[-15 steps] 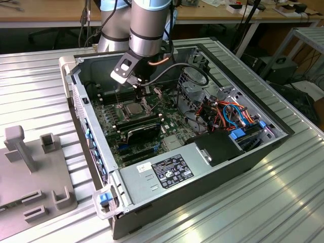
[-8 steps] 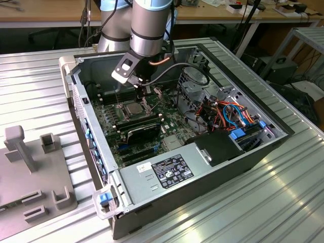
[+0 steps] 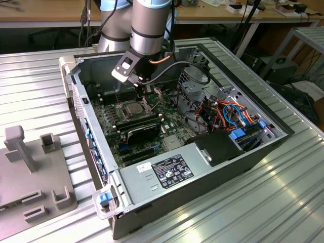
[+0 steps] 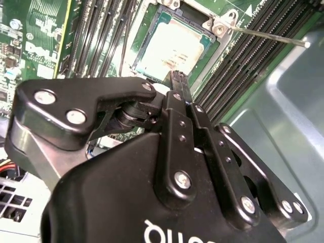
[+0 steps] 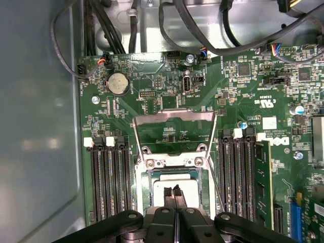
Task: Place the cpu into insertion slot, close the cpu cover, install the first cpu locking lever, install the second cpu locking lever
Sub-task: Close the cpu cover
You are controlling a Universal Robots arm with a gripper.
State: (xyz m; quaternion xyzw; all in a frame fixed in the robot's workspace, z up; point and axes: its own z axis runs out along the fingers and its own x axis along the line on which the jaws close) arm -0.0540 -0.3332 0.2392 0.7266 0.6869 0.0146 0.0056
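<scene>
The cpu [image 5: 186,183] lies flat in the insertion slot [image 5: 143,191] on the green motherboard, its silver-tan top [image 4: 174,45] facing up. My gripper [image 5: 175,191] is shut, its two black fingertips [image 4: 176,80] pressed together directly over the cpu with nothing between them. The cpu cover [image 5: 172,117] is open, folded back from its hinge so the board shows through its window. Two thin locking levers stick out free beside the slot. In the exterior view my gripper [image 3: 143,92] hangs just above the cpu [image 3: 132,107] inside the open computer case.
Long black memory slots [image 5: 106,187] flank the slot on both sides, with one green memory stick [image 5: 263,187] seated. Cable bundles [image 5: 202,30] run near the case wall. A drive cage and coloured wires [image 3: 228,114] fill the exterior view's right of the case. A grey fixture [image 3: 30,172] sits outside.
</scene>
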